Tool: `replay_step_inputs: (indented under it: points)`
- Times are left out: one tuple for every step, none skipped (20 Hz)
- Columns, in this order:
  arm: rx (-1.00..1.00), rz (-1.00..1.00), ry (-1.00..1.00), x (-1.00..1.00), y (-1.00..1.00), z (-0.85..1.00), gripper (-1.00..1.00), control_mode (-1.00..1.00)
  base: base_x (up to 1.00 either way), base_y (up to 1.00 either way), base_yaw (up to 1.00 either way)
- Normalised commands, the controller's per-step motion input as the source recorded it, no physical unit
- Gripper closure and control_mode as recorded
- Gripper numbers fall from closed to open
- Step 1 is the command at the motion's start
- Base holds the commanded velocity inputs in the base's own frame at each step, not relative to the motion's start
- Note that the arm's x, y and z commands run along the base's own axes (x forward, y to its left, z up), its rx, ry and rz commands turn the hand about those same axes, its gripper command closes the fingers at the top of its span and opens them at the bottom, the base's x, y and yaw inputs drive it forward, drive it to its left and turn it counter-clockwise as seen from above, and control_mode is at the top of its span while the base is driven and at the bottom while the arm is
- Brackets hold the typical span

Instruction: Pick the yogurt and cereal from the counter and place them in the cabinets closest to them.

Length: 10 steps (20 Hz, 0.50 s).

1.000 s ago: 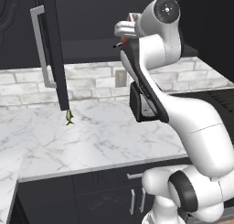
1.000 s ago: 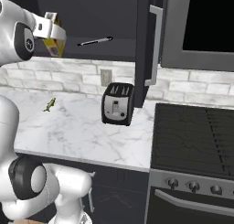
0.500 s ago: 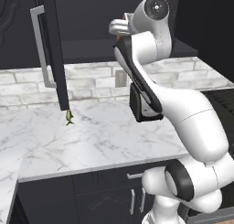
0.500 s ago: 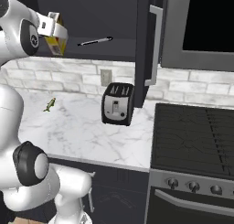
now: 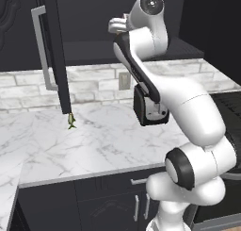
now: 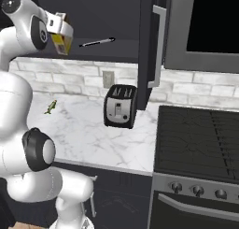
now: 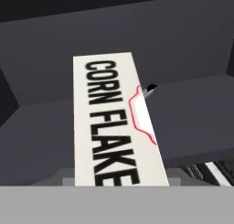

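The white arm [image 5: 164, 91] rises over the marble counter [image 5: 94, 140] beside an open cabinet door [image 5: 56, 51].

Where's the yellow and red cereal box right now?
The yellow and red cereal box is held in the gripper at upper left of the right base view, raised at the open black wall cabinet, above the white marble counter.

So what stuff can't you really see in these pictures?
- End effector: in the right base view the cereal covers its fingertips.
- Cereal: the hand view shows just its white side panel reading "CORN FLAKE", cut off at the bottom.
- Small green thing on the counter: too tiny to name in either base view.
- Toaster: in the left base view the arm partly hides it.
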Motion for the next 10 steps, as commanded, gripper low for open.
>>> replay_step_inputs:
  points:
    - [0.00, 0.00, 0.03, 0.45, 0.08, 0.00, 1.00, -1.00, 0.00, 0.00, 0.00]
    - [0.00, 0.00, 0.03, 0.45, 0.09, 0.00, 1.00, -1.00, 0.00, 0.00, 0.00]
    - [0.00, 0.00, 0.02, 0.45, 0.09, 0.00, 1.00, -1.00, 0.00, 0.00, 0.00]
    - [0.00, 0.00, 0.02, 0.45, 0.10, 0.00, 1.00, -1.00, 0.00, 0.00, 0.00]
    - [0.00, 0.00, 0.02, 0.45, 0.10, 0.00, 1.00, -1.00, 0.00, 0.00, 0.00]
    - [0.00, 0.00, 0.01, 0.46, 0.11, 0.00, 1.00, -1.00, 0.00, 0.00, 0.00]
    - [0.00, 0.00, 0.01, 0.45, 0.11, 0.00, 1.00, -1.00, 0.00, 0.00, 0.00]
    - [0.00, 0.00, 0.00, 0.46, 0.11, 0.00, 1.00, -1.00, 0.00, 0.00, 0.00]
    - [0.00, 0.00, 0.00, 0.46, 0.10, 0.00, 1.00, -1.00, 0.00, 0.00, 0.00]
    - [0.00, 0.00, 0.00, 0.49, 0.10, 0.00, 1.00, -1.00, 0.00, 0.00, 0.00]
